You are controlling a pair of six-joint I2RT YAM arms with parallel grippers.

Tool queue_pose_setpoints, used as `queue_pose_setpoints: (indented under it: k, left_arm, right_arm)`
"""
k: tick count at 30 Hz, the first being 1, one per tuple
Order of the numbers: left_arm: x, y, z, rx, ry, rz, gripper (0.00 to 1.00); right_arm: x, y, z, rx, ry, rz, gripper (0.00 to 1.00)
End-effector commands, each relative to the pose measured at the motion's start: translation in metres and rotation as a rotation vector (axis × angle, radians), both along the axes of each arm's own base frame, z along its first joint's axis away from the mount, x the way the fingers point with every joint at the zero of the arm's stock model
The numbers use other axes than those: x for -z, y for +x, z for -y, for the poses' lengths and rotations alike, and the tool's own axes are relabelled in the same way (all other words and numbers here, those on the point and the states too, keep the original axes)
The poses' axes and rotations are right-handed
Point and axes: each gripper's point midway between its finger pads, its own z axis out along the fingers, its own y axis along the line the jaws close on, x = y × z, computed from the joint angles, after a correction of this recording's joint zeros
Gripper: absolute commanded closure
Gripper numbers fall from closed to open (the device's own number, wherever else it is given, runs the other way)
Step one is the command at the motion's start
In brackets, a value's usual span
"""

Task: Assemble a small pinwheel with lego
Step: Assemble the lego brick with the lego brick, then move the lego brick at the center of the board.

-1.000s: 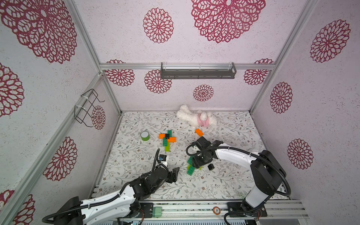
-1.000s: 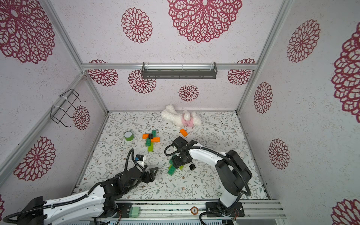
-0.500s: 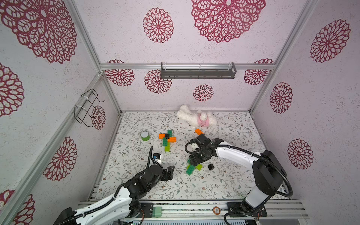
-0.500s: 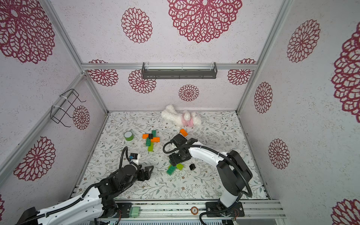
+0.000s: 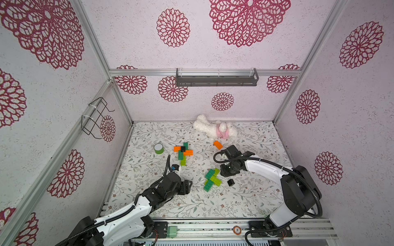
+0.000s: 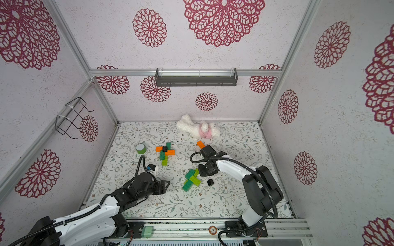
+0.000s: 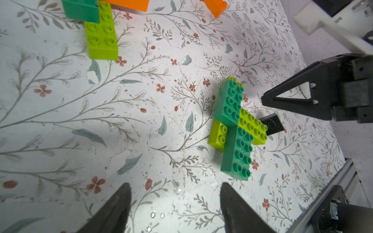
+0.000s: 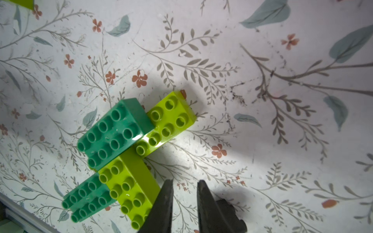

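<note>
A cross of dark green and lime lego (image 5: 212,180) (image 6: 190,180) (image 7: 234,121) (image 8: 121,151) lies on the floral mat. A small black lego (image 5: 230,182) (image 7: 271,126) (image 8: 224,209) sits just right of it. My right gripper (image 5: 226,171) (image 8: 184,182) hangs between cross and black piece, nearly shut, a thin gap with nothing in it. My left gripper (image 5: 189,186) (image 7: 175,184) is open and empty, left of the cross and apart from it. Further back lie an orange, green and black lego cross (image 5: 183,151) (image 6: 165,151) and a lone orange brick (image 5: 218,144) (image 7: 215,7).
A green tape roll (image 5: 158,148) stands left of the far cross. A white and pink plush toy (image 5: 215,130) lies by the back wall under a grey shelf (image 5: 216,77). A wire rack (image 5: 96,117) hangs on the left wall. A metal rail (image 5: 213,230) runs along the front.
My right gripper has drawn back off the green cross toward the right and its jaws have partly closed. The left gripper has hardly shifted and stays open.
</note>
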Motion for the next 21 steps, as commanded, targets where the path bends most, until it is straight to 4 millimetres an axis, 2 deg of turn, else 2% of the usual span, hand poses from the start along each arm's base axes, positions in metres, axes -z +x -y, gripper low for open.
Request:
queue_pose_setpoints:
  k: [1, 6, 9, 12, 14, 16, 17, 21]
  left_arm:
    - [-0.023, 0.014, 0.006, 0.002, -0.017, 0.062, 0.19]
    - [-0.031, 0.03, 0.007, -0.031, -0.003, 0.082, 0.15]
    - [-0.036, 0.043, 0.01, -0.063, -0.011, 0.067, 0.14]
    - [-0.04, 0.052, 0.013, -0.092, -0.017, 0.051, 0.12]
    - [-0.046, 0.057, 0.015, -0.106, -0.04, 0.071, 0.11]
    - [-0.053, 0.061, 0.016, -0.117, -0.069, 0.093, 0.08]
    - [-0.056, 0.063, 0.016, -0.127, -0.081, 0.103, 0.02]
    - [-0.067, 0.07, 0.011, -0.182, -0.093, 0.112, 0.03]
  right_arm:
    - [-0.001, 0.014, -0.002, 0.042, 0.019, 0.044, 0.75]
    - [-0.013, 0.049, 0.009, 0.111, 0.059, 0.118, 0.58]
    - [-0.024, 0.083, 0.02, 0.16, 0.042, 0.197, 0.41]
    - [-0.028, 0.119, 0.028, 0.192, 0.029, 0.232, 0.3]
    - [-0.029, 0.141, 0.025, 0.18, 0.041, 0.257, 0.24]
    - [-0.027, 0.156, 0.017, 0.155, 0.065, 0.251, 0.2]
    - [-0.023, 0.164, 0.015, 0.145, 0.067, 0.24, 0.19]
    - [-0.014, 0.19, 0.004, 0.111, 0.088, 0.227, 0.18]
